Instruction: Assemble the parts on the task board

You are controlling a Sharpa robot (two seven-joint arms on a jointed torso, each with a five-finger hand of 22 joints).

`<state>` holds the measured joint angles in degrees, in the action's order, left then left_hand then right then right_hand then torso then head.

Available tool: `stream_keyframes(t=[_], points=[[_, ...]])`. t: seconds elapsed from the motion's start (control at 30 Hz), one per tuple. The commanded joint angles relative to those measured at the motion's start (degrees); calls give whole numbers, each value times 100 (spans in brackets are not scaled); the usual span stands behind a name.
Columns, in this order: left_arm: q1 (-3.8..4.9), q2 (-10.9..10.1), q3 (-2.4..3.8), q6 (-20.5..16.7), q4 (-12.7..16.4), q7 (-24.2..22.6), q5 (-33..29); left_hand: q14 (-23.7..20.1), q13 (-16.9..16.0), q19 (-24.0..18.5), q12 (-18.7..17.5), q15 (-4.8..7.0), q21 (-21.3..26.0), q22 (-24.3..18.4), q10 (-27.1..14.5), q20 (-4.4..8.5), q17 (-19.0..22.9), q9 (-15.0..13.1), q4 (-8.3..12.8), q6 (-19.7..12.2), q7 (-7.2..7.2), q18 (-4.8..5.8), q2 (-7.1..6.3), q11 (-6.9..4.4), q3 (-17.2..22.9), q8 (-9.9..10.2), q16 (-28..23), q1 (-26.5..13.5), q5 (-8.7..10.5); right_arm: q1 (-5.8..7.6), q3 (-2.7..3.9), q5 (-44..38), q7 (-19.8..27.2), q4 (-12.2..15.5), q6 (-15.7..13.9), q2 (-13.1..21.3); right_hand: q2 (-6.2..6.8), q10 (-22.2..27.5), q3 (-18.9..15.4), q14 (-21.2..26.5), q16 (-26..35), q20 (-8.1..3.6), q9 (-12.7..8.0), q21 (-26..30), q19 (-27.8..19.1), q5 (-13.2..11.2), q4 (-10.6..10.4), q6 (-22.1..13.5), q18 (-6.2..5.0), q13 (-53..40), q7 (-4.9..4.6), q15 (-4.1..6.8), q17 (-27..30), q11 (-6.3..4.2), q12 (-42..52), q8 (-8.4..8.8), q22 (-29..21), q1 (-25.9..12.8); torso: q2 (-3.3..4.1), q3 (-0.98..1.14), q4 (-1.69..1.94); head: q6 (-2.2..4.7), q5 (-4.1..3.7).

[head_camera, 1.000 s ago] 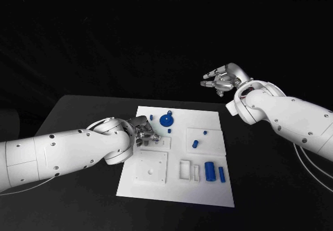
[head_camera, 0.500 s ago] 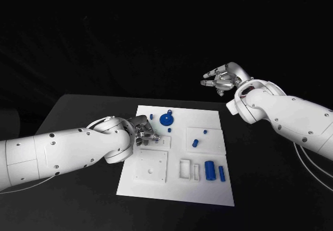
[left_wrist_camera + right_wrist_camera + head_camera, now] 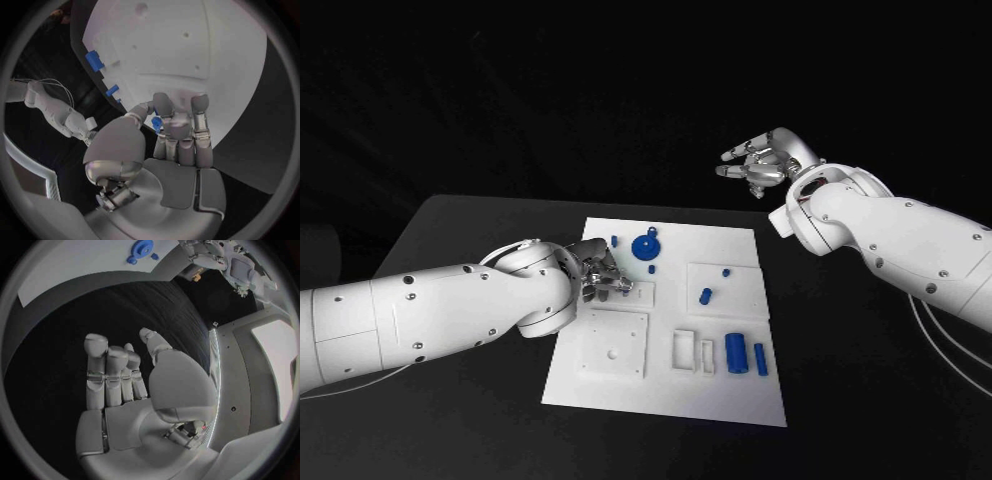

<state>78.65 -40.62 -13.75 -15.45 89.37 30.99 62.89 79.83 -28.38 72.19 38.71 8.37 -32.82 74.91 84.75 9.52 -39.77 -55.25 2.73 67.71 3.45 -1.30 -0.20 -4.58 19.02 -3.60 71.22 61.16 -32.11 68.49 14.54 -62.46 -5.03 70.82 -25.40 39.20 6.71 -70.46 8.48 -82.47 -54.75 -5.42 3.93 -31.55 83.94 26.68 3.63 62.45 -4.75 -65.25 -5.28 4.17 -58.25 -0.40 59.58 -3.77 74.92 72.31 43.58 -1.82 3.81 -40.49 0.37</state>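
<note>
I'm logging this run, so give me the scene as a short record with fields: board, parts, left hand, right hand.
board: white task board on black table
parts: blue round part at far edge; blue cylinder near front right
left hand: left hand over board's left side, pinching a small blue part
right hand: right hand raised beyond board, holding nothing, fingers apart

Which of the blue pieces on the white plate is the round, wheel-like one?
It is the blue disc near the far edge of the task board, the widest piece there. The other blue parts are small pegs or cylinders lying on their sides.
</note>
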Motion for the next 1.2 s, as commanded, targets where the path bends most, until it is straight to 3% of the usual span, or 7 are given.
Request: stream_keyframes(t=[0.03, 1.2], points=[[-22, 14, -20, 259, 15, 108, 83, -22, -5, -23, -15, 8, -28, 101, 188, -16, 2, 6, 179, 623, -546, 25, 70, -101, 202, -14, -33, 78, 17, 1, 3, 10, 19, -1, 78, -8, -6, 42, -9, 54, 15, 19, -8, 36, 259, 29, 27, 0, -117, 8, -17, 3, 6, 3, -11, 20, 333, -60, 1, -1, 2, -4, 0], [-22, 1, -20, 568, 20, 202, 195, 14, 0, -19, 88, -1, -54, 105, 189, -30, -156, 56, 127, 748, -578, 27, -4, -108, 109, -26, 88, 116, 44, 0, 2, 33, 30, -21, 102, -9, -18, 57, -5, 62, 27, 19, -8, 73, 263, 102, 14, 1, -117, 27, -16, 3, 23, 2, -15, 19, 337, -72, 0, -1, 2, -72, 17]])
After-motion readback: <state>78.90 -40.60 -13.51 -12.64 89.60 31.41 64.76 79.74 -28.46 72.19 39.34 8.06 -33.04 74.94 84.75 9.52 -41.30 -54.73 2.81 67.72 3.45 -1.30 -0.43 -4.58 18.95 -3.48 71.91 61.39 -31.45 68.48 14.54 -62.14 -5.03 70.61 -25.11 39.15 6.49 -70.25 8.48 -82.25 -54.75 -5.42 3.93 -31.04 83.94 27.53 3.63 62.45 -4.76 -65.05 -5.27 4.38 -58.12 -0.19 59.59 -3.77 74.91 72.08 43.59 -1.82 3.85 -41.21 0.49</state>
